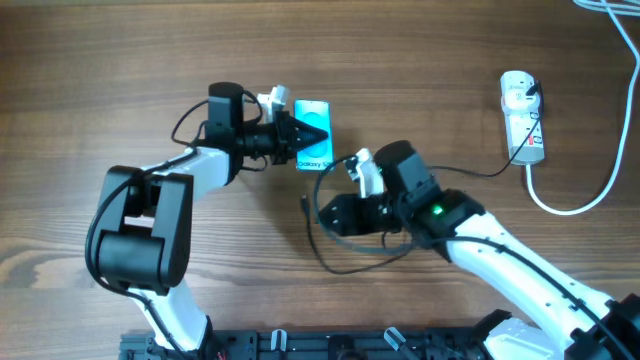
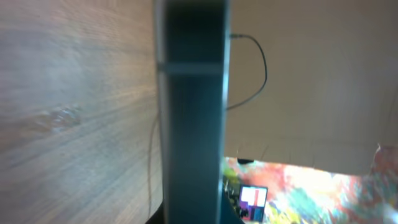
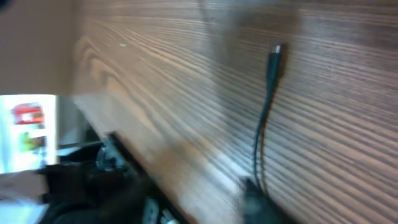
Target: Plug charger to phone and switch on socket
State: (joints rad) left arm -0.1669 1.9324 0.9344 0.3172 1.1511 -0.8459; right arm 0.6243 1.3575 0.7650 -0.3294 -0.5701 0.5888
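The teal phone with white edging is held off the table at centre left, with my left gripper shut on it. In the left wrist view the phone is edge-on, a dark upright bar between the jaws. The charger, a thin black cable, loops across the table from the white socket at the far right. Its connector tip lies on the wood ahead of my right gripper. That gripper stands open, and the cable runs down beside its right finger.
A thick white cord curves from the socket off the top right corner. Black rails line the near table edge. In the left wrist view a colourful cloth shows beyond the table.
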